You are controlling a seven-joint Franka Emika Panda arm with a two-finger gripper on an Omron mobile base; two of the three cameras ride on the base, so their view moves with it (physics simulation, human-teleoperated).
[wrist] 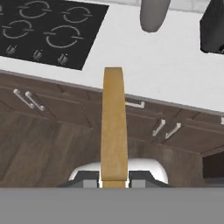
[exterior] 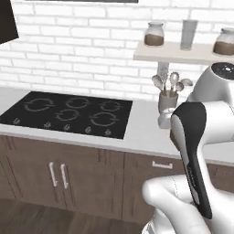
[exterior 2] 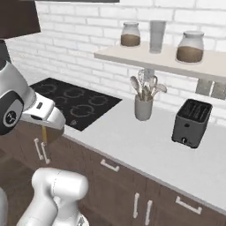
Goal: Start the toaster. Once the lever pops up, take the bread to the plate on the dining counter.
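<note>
A: Firstly, item one: what did we log for the white arm's two-finger gripper (wrist: pixel 114 177)?

B: We noted its jaws closed onto the tan-brown squarish slice of bread (wrist: pixel 113 127), seen edge-on in the hand view, over the dark wood cabinet fronts (wrist: pixel 52 127).

A: Item two, the boxy dark grey-black toaster (exterior 2: pixel 191 122)?

B: We recorded it upright on the pale grey counter (exterior 2: pixel 145 145), right of the grey utensil cup of spoons (exterior 2: pixel 143 107), below the cream wall shelf (exterior 2: pixel 163 62) with jars.

A: Item three?

B: We listed the black cooktop (exterior: pixel 68 113), left along that counter.
</note>
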